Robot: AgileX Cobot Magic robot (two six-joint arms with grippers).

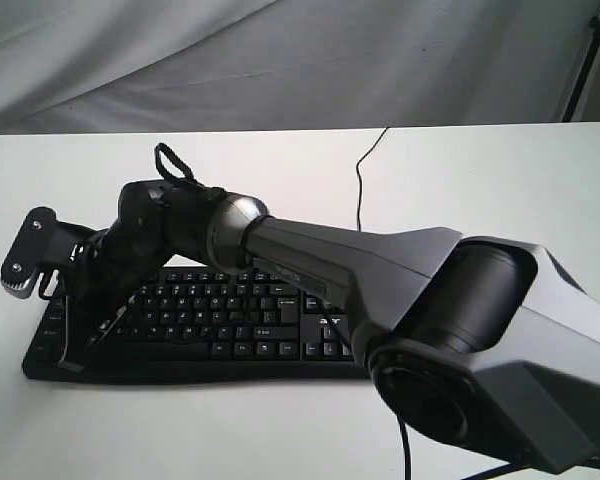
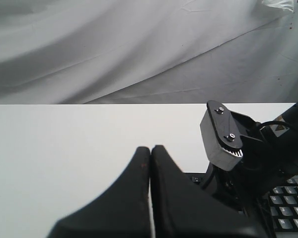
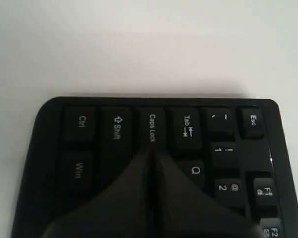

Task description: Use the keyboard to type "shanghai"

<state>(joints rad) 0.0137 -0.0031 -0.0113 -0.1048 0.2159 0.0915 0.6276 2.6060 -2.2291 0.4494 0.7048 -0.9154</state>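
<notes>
The black keyboard (image 1: pixel 242 322) lies across the front of the white table (image 1: pixel 460 180), its thin cable (image 1: pixel 360 185) running to the back. My right arm reaches from the lower right across to the keyboard's left end. My right gripper (image 3: pixel 151 151) is shut and empty, its tips (image 1: pixel 75 362) low over the keys just beside Caps Lock (image 3: pixel 152 128), between Shift and Q; the key under the tips is hidden. My left gripper (image 2: pixel 150 148) is shut, empty, and held above bare table left of the keyboard (image 2: pixel 288 210). It does not show in the exterior view.
The right arm's body (image 1: pixel 380 270) covers the keyboard's right end in the exterior view. Its grey wrist bracket (image 1: pixel 25 255) (image 2: pixel 222 135) sticks out past the keyboard's left end, close to my left gripper. A grey cloth backdrop (image 1: pixel 280 60) hangs behind.
</notes>
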